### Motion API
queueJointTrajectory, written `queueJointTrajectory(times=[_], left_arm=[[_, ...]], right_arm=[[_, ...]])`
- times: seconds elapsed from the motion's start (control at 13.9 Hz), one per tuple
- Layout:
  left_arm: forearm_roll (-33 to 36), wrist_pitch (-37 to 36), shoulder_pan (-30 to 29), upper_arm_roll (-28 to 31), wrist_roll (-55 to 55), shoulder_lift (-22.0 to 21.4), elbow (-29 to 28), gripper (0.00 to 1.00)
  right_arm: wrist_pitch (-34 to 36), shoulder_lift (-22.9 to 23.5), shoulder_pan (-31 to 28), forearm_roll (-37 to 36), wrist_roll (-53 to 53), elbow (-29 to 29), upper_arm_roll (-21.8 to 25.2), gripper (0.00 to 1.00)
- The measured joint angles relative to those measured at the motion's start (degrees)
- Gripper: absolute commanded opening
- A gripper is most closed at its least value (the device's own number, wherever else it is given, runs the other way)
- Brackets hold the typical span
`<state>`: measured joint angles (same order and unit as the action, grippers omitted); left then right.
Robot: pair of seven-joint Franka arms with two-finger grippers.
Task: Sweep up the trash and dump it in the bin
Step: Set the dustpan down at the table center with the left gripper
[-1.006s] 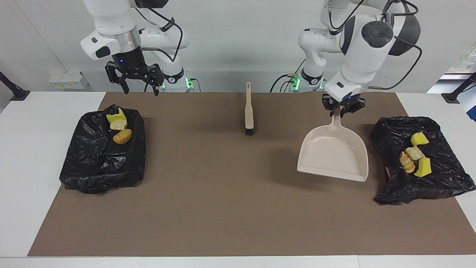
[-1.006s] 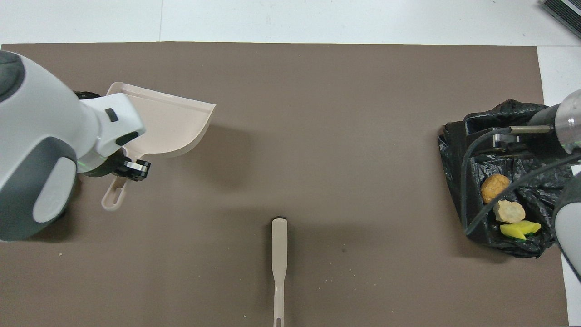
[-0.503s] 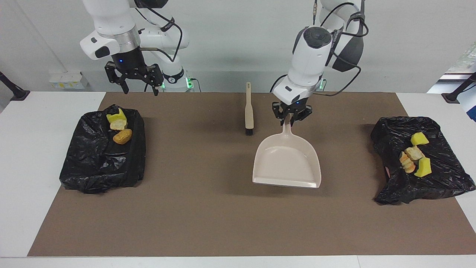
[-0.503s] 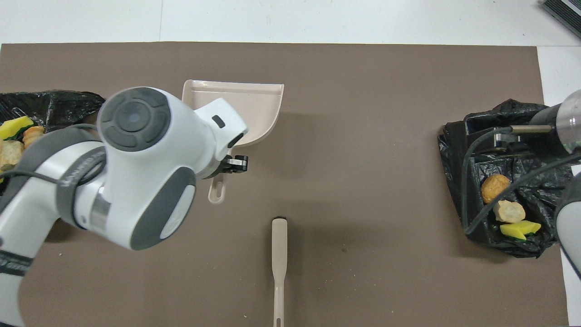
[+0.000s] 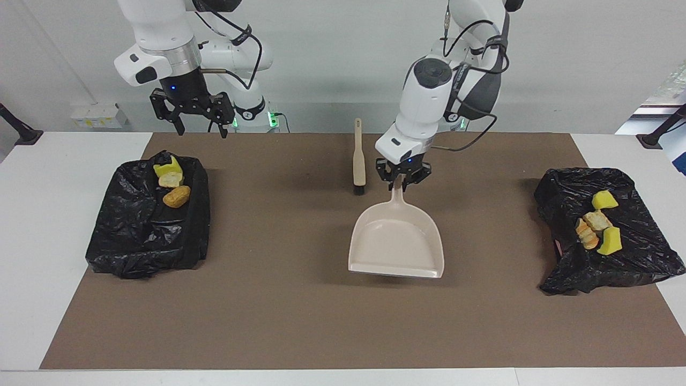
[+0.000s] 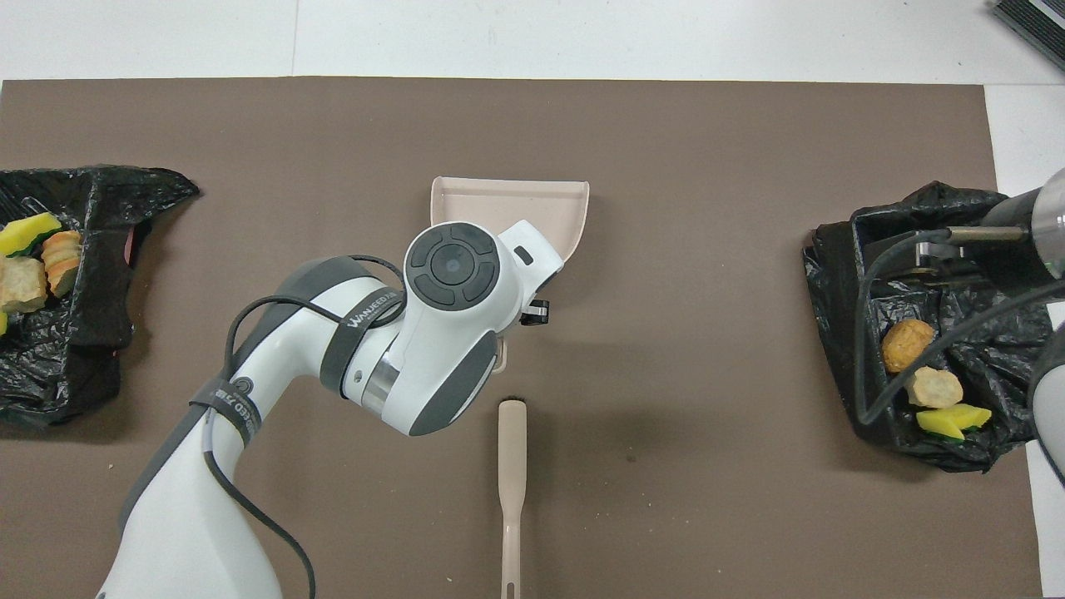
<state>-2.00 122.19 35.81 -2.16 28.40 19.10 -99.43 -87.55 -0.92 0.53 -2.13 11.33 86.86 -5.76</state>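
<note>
The trash lies in two groups, each on a crumpled black plastic bin liner. On the liner at the left arm's end of the worktop [image 5: 638, 257] sit two yellow sponge pieces [image 5: 609, 240] and beige to orange bread-like chunks [image 5: 589, 226], touching one another. On the black liner at the right arm's end [image 5: 139, 236] lie a yellow sponge piece [image 5: 167, 168], a pale bread chunk [image 5: 170, 180] and a golden-brown bread roll [image 5: 176, 197], close together at the edge nearer the robots.

Between the two bins, over the middle of the brown mat [image 5: 300, 321], the left end effector [image 5: 402, 182] grips the handle of a beige plastic dustpan [image 5: 397, 244], its fingers closed narrowly on it. The pan's open lip points away from the robots and sits slightly above the mat, with a shadow beneath it. The pan looks empty. The left arm's grey forearm band carries writing in the overhead view, partly readable as "WANJEED"; the rest cannot be made out.

Just beside the dustpan handle, toward the right arm's end, a beige hand brush with black bristles [image 5: 358, 158] lies flat on the mat, handle pointing toward the robots.

The right end effector [image 5: 197, 128] hangs with its fingers spread wide and holding nothing, above the worktop by the nearer edge of its bin liner; that arm waits.

A white worktop [image 5: 48, 214] surrounds the mat.
</note>
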Motion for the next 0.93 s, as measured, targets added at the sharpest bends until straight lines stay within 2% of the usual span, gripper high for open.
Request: queueJointTrajectory(times=[0.14, 0.22, 0.29, 0.36, 0.57, 0.93], left_arm=[[0.0, 0.16, 0.37, 0.01, 0.49, 0.21, -0.17, 0.0], [0.0, 0.21, 0.72, 0.03, 0.55, 0.44, -0.46, 0.18], [0.0, 0.46, 1.11, 0.03, 0.69, 0.81, -0.84, 0.53], [0.0, 0.77, 1.43, 0.03, 0.83, 1.22, -1.13, 1.0], [0.0, 0.89, 1.45, 0.73, 0.91, 1.02, -1.2, 1.0], [0.09, -1.2, -1.9, 2.96, 0.78, -2.72, -0.73, 1.0]], right_arm=[[0.0, 0.0, -0.43, 0.0, 0.0, 0.0, 0.04, 1.0], [0.0, 0.0, -0.55, 0.0, 0.0, 0.0, 0.04, 1.0], [0.0, 0.0, -0.6, 0.0, 0.0, 0.0, 0.04, 1.0], [0.0, 0.0, -0.63, 0.0, 0.0, 0.0, 0.04, 1.0], [0.0, 0.0, -0.64, 0.0, 0.0, 0.0, 0.04, 1.0], [0.0, 0.0, -0.64, 0.0, 0.0, 0.0, 0.04, 1.0]])
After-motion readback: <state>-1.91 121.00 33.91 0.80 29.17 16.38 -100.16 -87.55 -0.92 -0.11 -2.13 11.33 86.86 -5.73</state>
